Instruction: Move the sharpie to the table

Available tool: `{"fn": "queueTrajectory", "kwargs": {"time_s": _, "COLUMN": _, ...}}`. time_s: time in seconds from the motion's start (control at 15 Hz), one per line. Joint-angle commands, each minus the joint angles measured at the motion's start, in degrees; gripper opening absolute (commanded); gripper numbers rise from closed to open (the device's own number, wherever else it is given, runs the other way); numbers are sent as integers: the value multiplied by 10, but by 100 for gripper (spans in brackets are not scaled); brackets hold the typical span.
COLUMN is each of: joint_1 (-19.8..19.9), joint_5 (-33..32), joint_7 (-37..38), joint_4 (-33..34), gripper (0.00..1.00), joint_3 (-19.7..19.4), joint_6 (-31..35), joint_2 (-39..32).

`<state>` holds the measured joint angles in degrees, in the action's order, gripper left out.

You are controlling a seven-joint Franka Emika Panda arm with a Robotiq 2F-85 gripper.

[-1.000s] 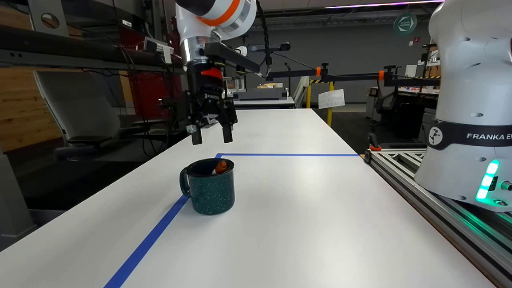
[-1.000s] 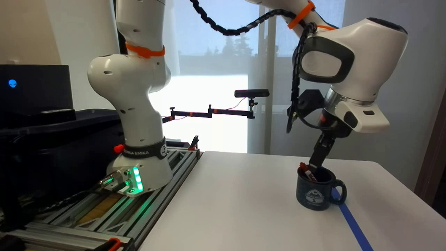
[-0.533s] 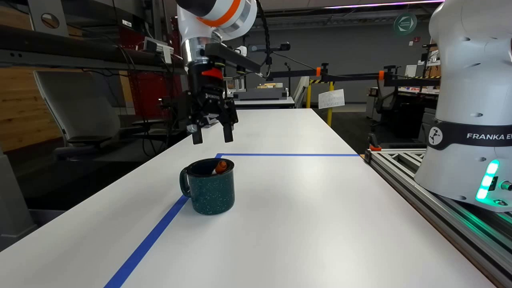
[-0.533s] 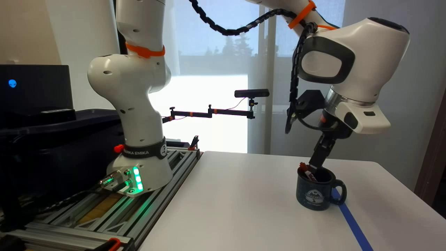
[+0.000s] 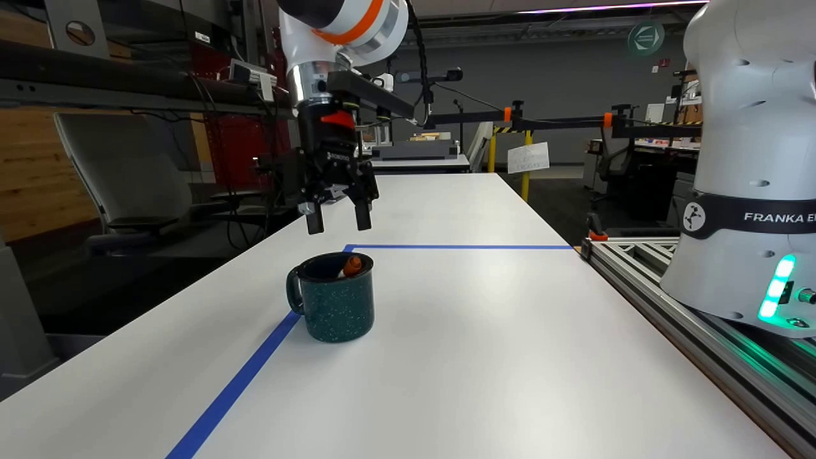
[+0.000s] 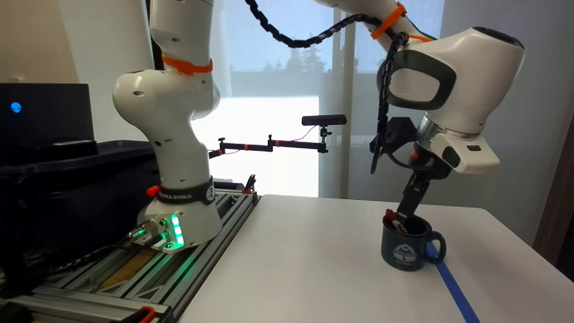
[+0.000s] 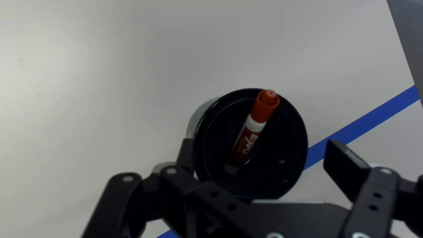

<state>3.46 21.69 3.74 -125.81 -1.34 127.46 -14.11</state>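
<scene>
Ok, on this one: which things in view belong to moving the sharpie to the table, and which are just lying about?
Part of the job:
sharpie, its label reading EXPO
dark teal mug, with the sharpie leaning inside
white table, where it should go
gripper, open, holding nothing

Just about:
chair
laptop
paper sheet

A window (image 6: pixel 278 116) glows beyond one short edge of the table (image 6: pixel 314 269), a grey wall (image 5: pixel 548 83) beyond the opposite, a chair (image 5: pixel 127 169) off a long edge.
</scene>
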Motion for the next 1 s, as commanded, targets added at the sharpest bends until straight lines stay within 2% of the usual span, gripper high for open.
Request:
{"fn": "queueTrajectory", "kwargs": {"time_s": 0.0, "joint_1": 0, "joint_5": -1, "joint_7": -29, "joint_4": 23, "gripper": 100, "joint_3": 9, "joint_6": -5, "joint_2": -27}}
{"fn": "queueTrajectory", "kwargs": {"time_s": 0.13, "joint_1": 0, "joint_5": -3, "joint_7": -34, "joint_4": 34, "gripper": 96, "joint_3": 12, "joint_6": -7, "joint_2": -41}}
{"fn": "queueTrajectory", "kwargs": {"time_s": 0.2, "joint_1": 1, "joint_5": -3, "joint_7": -37, "joint_4": 37, "gripper": 74, "joint_3": 14, "joint_6": -6, "joint_2": -47}}
{"fn": "queueTrajectory", "kwargs": {"time_s": 0.33, "joint_1": 1, "joint_5": -3, "joint_7": -41, "joint_4": 48, "gripper": 70, "joint_3": 17, "joint_6": -8, "joint_2": -58}}
{"fn": "queueTrajectory", "kwargs": {"time_s": 0.6, "joint_1": 2, "joint_5": -3, "joint_7": -45, "joint_4": 62, "gripper": 37, "joint_3": 21, "joint_6": -10, "joint_2": -71}}
{"fn": "queueTrajectory", "kwargs": {"time_s": 0.93, "joint_1": 2, "joint_5": -9, "joint_7": -45, "joint_4": 68, "gripper": 32, "joint_3": 20, "joint_6": -7, "joint_2": -85}}
